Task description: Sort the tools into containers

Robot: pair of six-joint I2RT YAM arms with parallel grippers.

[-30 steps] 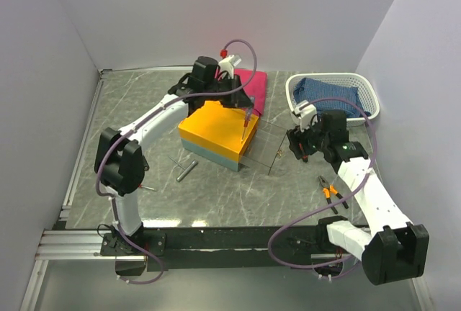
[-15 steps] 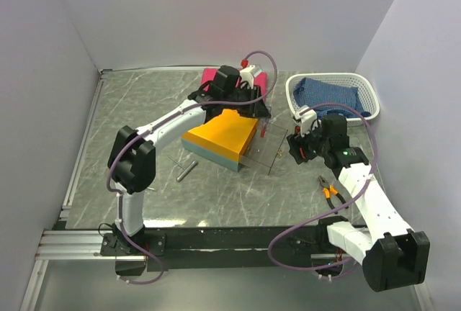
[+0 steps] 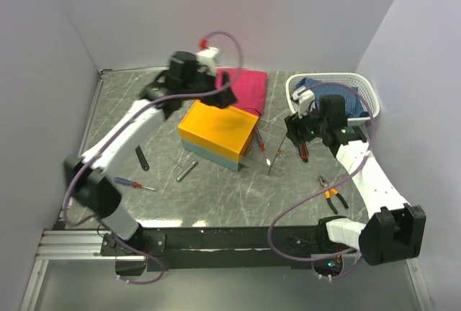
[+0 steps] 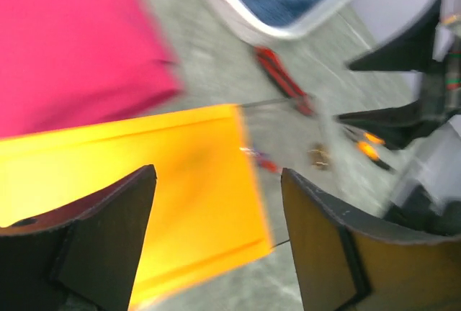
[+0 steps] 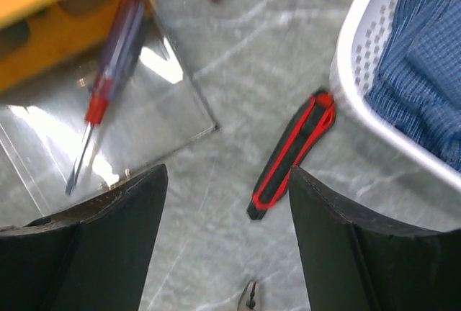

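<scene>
Two containers: box point(image 3: 216, 127), basket point(image 3: 331, 75)
Red-handled screwdrivers point(image 3: 130, 182): two
Orange-handled pliers point(image 3: 331, 194): one
Left pincer point(image 4: 216, 181): apart
Right pincer point(image 5: 228, 174): apart

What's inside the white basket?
A blue cloth fills the white basket. Anything underneath the cloth is covered, so I can't tell.

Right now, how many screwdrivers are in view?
2. One screwdriver lies at the clear panel of the box; the other screwdriver is on the table, left of the box. More may be hidden inside the box.
</scene>
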